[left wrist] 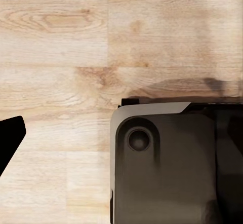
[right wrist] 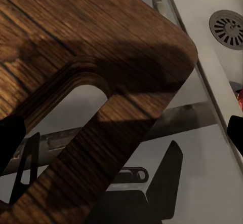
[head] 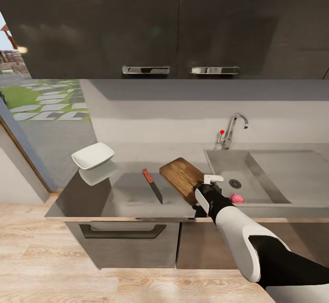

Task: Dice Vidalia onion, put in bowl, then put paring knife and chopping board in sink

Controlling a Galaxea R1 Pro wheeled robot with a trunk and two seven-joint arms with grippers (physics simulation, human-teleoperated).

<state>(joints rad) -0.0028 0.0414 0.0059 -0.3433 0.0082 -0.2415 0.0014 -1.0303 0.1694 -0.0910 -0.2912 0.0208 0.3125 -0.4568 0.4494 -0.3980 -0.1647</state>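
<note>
The dark brown chopping board [head: 182, 178] lies on the grey countertop [head: 119, 193], its near end by the sink's left rim. My right gripper [head: 208, 185] hovers open over that end. In the right wrist view the board [right wrist: 101, 46] and its oval hole lie under the gripper [right wrist: 121, 133], whose fingers stand wide apart. The red-handled paring knife [head: 152, 185] lies just left of the board. The white bowl [head: 93, 155] sits at the counter's far left. A pinkish onion [head: 237, 198] rests in the sink [head: 269, 175], near its front wall. My left gripper [left wrist: 121, 138] hangs open over the floor.
The chrome tap [head: 234, 128] with its red-tipped lever stands behind the basin. The drain [right wrist: 230, 27] is close to the board's end. Dark wall cabinets [head: 173, 24] hang above. Wooden floor [left wrist: 61, 41] and part of my base [left wrist: 162, 168] lie under the left arm.
</note>
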